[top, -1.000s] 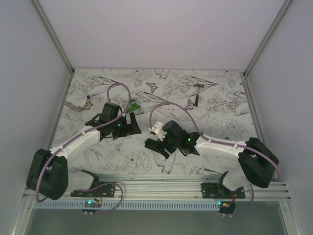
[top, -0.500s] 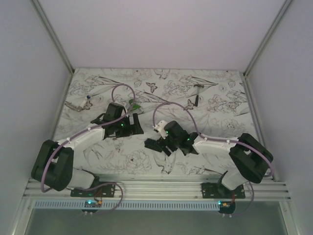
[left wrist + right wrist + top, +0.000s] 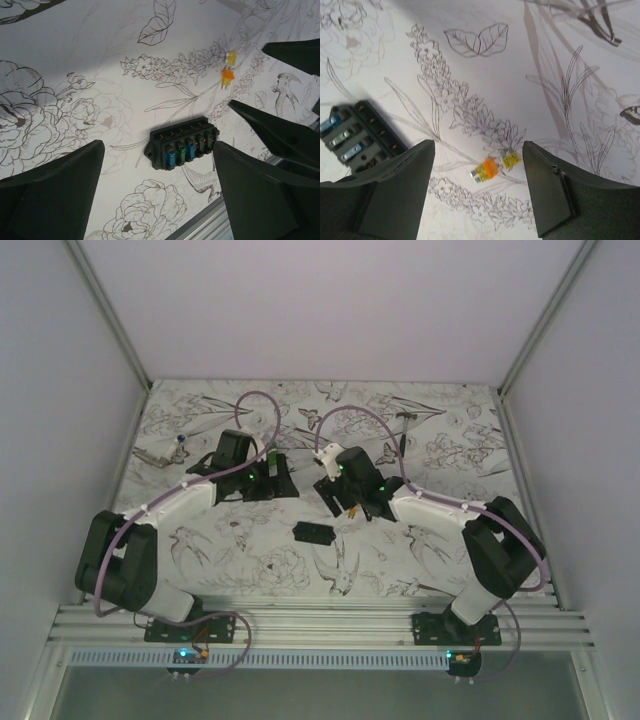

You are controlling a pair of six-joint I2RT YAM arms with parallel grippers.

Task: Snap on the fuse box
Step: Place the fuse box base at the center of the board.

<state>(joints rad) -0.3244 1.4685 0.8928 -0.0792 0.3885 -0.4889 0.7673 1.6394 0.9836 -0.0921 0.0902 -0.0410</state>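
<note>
Task item: the fuse box lies flat and loose on the table. It is about midway between the left and right edges, nearer the near edge than the far one. Nothing touches it. The body is black and oblong, top face up. One row of slots has blue and green fuses seated in it, and a row of small contacts runs alongside.

The left gripper is released, its fingers wide apart with nothing between them. It hangs over the table left of centre, farther from the near edge than the box. In its wrist view the box shows through the gap, down on the table and apart from both fingers.

The right gripper is also released, jaws spread and empty. It hovers right of centre, just beyond the box.

Two loose fuses lie on the table below that gap, an orange fuse and a yellow fuse. They are side by side, but I cannot tell whether they touch. In the right wrist view the box sits at the left edge, partly hidden by one finger.

Toward the far right corner lies a small hammer-shaped tool. By the left edge is a small metal piece, too small to make out.
</note>
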